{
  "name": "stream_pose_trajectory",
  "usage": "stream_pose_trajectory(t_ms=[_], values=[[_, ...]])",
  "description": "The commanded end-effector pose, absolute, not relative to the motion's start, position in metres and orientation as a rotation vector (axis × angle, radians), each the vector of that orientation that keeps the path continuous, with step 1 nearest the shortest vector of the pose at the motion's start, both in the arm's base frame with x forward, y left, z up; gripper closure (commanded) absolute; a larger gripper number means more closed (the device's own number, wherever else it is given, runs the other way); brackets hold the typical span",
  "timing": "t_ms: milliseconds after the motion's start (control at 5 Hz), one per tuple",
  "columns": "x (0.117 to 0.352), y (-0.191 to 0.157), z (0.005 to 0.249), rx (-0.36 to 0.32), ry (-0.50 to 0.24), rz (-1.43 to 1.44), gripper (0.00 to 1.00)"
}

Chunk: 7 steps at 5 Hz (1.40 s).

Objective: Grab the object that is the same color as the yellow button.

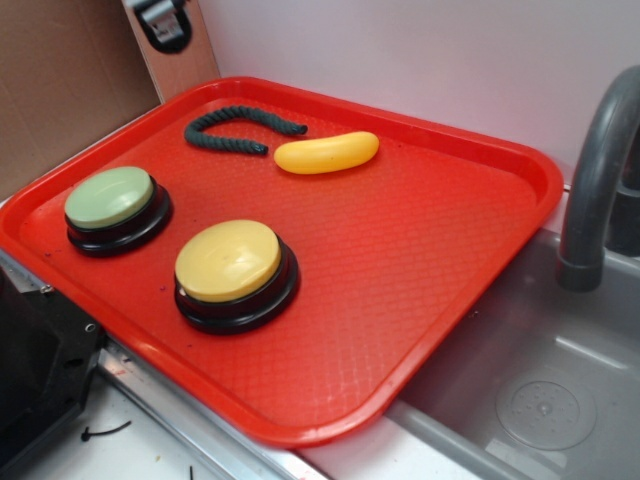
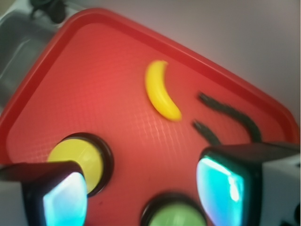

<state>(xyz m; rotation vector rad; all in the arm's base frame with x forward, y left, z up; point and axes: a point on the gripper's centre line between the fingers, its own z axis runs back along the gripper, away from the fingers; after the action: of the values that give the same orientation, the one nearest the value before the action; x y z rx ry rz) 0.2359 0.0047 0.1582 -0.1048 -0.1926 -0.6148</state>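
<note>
A glossy yellow banana-shaped object [image 1: 327,153] [image 2: 161,90] lies on the red tray [image 1: 420,260] near its far edge. The yellow button [image 1: 235,272] [image 2: 81,157], a pale yellow dome on a black base, stands toward the tray's front. In the wrist view my gripper [image 2: 143,193] hangs above the tray with its jaws wide apart and part of the green button showing between them. One finger covers part of the yellow button; the banana lies well ahead of the fingertips. The gripper shows in part at the top edge of the exterior view.
A green-topped button [image 1: 115,208] [image 2: 175,215] stands at the tray's left. A dark green twisted rope [image 1: 240,125] [image 2: 225,115] lies beside the banana. A grey sink [image 1: 540,390] with a curved faucet [image 1: 600,170] borders the tray's right side. A brown cardboard wall [image 1: 60,80] stands behind left.
</note>
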Motion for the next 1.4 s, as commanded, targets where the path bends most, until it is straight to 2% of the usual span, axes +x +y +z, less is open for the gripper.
stream_pose_trajectory(t_ms=[0, 200, 400, 600, 1000, 1200], values=[[0.276, 0.002, 0.117, 0.045, -0.170, -0.667, 0.00], [0.288, 0.002, 0.087, 0.074, -0.119, -0.660, 0.00], [0.292, -0.002, 0.072, 0.106, -0.079, -0.657, 0.00], [0.295, -0.008, 0.056, 0.102, -0.048, -0.665, 0.00], [0.308, -0.020, 0.042, 0.075, -0.025, -0.645, 0.00], [0.309, -0.025, 0.035, 0.082, -0.010, -0.640, 0.00]])
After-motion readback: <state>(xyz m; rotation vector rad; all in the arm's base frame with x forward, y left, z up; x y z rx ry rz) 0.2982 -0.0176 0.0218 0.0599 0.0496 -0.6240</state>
